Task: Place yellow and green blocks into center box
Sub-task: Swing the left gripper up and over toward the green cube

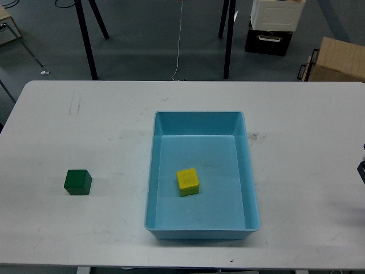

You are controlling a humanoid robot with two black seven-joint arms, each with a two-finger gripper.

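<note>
While the yellow block (187,181) sits on the flat floor inside the blue tray (251,171), the green block (77,182) sits out on the white table (85,125), well off to the tray's left. A tiny dark bit at the right edge is the tip of the right tool, but no more shows, so I cannot tell if either tool is apart or together.

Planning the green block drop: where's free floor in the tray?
Blue tray: the yellow block sits left of center; floor is bare behind it, to its right, and along the near wall. Tightest is between block and left wall. Green block sits alone on the table.
</note>
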